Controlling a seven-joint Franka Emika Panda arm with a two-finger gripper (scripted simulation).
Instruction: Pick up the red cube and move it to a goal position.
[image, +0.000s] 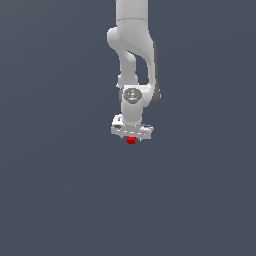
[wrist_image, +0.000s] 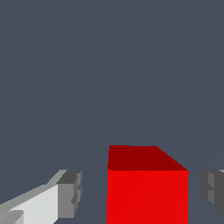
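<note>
The arm (image: 134, 55) hangs vertical, hand (image: 131, 135) spread wide.

A flat, uniform slate-grey surface (image: 55, 190) fills the exterior view from edge to edge, matte and without seams, markings or texture. The same plain grey-blue surface (wrist_image: 87, 65) takes up most of the wrist view, evenly lit, with only a faint paler diagonal band crossing one part of it. No horizon, wall or edge shows in either view, so where the surface ends cannot be told.
</note>
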